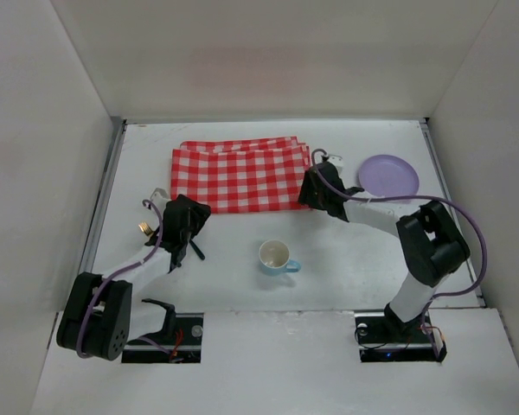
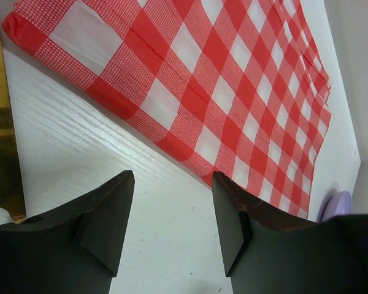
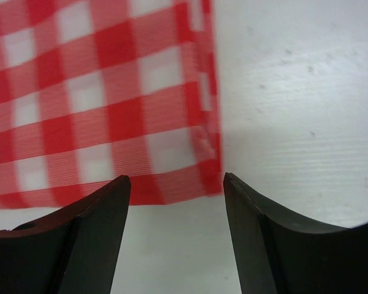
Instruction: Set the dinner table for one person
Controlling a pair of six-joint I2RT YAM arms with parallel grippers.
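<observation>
So both my grippers are partly open, holding nothing: left gripper point(image 2: 172, 179) sits by the lower left corner of the checked cloth point(image 1: 238, 177), right gripper point(image 3: 176, 180) by its lower right corner. The dinner table point(image 1: 355, 251) fills the middle of the overhead view, cloth toward its top, cup point(image 1: 275, 256) at centre, purple plate point(image 1: 388, 175) upper right.

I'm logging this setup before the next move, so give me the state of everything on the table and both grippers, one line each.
Red-and-white checked cloth: folded, lying flat on the white tabletop.
Light blue cup with white inside: upright, empty.
Round lilac plate: flat, empty.
Left gripper: open, empty, beside the cloth's near edge.
Right gripper: open, empty, at the cloth's near right corner.
</observation>
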